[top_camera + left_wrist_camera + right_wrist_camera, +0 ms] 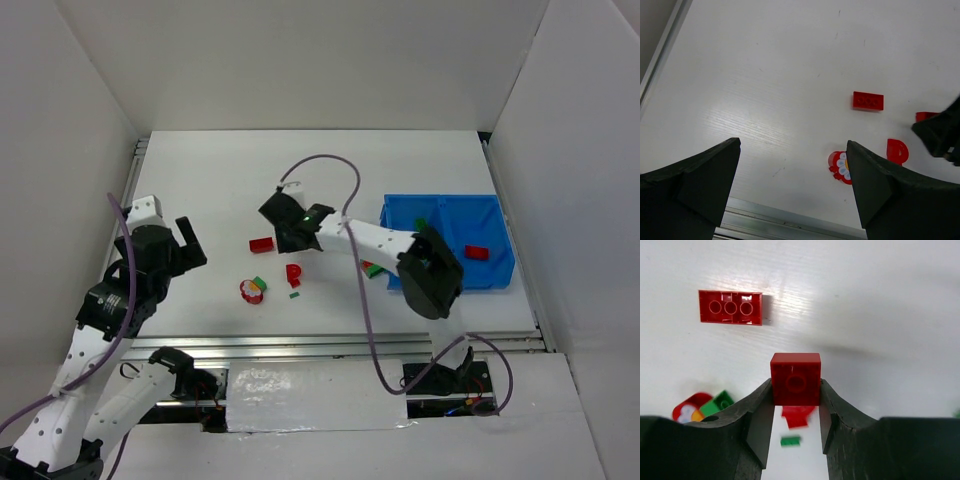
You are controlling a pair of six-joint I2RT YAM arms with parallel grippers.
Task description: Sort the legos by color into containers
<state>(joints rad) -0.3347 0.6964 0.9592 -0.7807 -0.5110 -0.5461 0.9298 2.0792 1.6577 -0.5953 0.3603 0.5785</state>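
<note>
Glossy red plastic brick (795, 385), matt black claw fingers (756, 412), faintly grained white table (765, 100).

My right fingers (752, 425) are matt black; the square brick (795, 379) between them is plain red, as is the long brick (730, 307); the round piece (688, 411) is red and white (with a spot of orange); the green brick (719, 402) is bright green; the table (880, 300) is white; the bin (405, 220) is bright blue.

Right gripper (796, 390) is pinching a square red brick (795, 375) btw its tips; long red brick (730, 307) lying up-left, green brick (717, 404) touching round red-white piece (686, 411) bottom-left.
</note>
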